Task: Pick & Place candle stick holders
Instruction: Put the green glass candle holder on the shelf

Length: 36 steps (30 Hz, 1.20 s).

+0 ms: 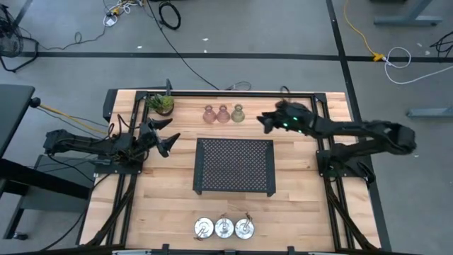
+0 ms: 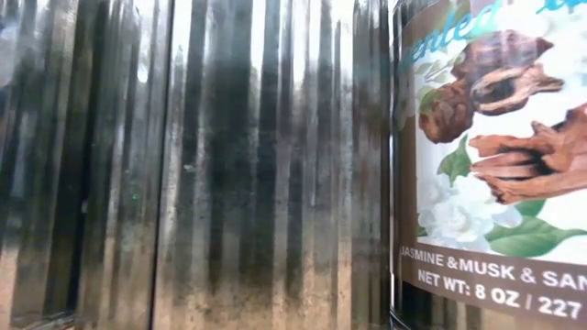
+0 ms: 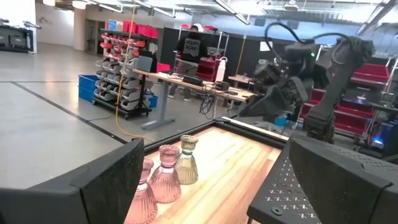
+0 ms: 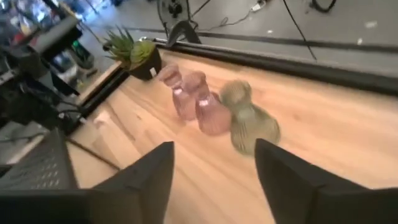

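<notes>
Three glass holders stand upright in a row near the table's far edge: two pink (image 1: 209,113) (image 1: 223,114) and one green (image 1: 238,113). They also show in the right wrist view, with the green one (image 4: 249,121) nearest my fingers. Three silver dish holders (image 1: 204,228) (image 1: 224,228) (image 1: 244,228) sit at the near edge. My right gripper (image 1: 263,122) is open and empty, just right of the green holder. My left gripper (image 1: 167,134) is open and empty, left of the black tray (image 1: 235,166).
A small potted plant (image 1: 161,104) stands at the far left of the table. The black perforated tray lies in the middle. The low view is filled by a shiny ribbed surface (image 2: 202,165) and a labelled jar (image 2: 495,147). A person (image 3: 191,46) stands in the room beyond.
</notes>
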Motion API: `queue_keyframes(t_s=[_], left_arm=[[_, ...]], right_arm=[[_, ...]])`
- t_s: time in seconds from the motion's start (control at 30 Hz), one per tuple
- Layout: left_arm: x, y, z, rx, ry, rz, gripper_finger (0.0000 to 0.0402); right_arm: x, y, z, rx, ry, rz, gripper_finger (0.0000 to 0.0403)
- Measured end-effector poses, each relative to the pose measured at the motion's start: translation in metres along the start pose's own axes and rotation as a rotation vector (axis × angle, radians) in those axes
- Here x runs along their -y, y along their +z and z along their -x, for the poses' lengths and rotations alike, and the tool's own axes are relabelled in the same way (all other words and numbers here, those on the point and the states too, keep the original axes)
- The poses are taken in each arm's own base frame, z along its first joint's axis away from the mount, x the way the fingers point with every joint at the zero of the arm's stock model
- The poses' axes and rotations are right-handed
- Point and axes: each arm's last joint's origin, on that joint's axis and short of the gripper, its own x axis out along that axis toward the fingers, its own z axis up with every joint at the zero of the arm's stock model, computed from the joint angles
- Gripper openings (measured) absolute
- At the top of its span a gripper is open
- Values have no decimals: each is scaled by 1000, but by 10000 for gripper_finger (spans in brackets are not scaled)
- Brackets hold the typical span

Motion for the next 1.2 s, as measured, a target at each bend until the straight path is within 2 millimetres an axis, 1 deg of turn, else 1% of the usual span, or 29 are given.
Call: queue_keyframes(t_s=[0.1, 0.17, 0.27, 0.37, 0.47, 0.6, 0.77, 0.87, 0.97, 1.2], left_arm=[[0, -1, 0, -5, 1, -4, 399], [0, -1, 0, -6, 1, -5, 399], [0, -1, 0, -6, 1, -5, 399], [0, -1, 0, -10, 2, -8, 399], [0, -1, 0, -12, 3, -9, 399], [-1, -1, 0, -10, 20, -10, 399], [-1, -1, 0, -8, 45, -11, 399], [-2, -2, 0, -8, 54, -12, 399], [-2, -2, 0, -13, 55, -16, 399], [-2, -4, 0, -31, 58, -31, 399]], right_arm=[[-7, 11, -22, -6, -45, 72, 268], [-7, 11, -37, -63, -107, 108, 289], [-6, 7, -57, -138, -152, 112, 313], [-9, 10, -71, -146, -151, 111, 326], [-12, 12, -85, -157, -150, 150, 330], [-11, 9, -100, -196, -136, 157, 330], [-11, 7, -109, -207, -144, 178, 330], [-10, 9, -109, -184, -182, 213, 329], [-5, 12, -110, -169, -216, 208, 325], [3, 17, -110, -164, -220, 195, 319]])
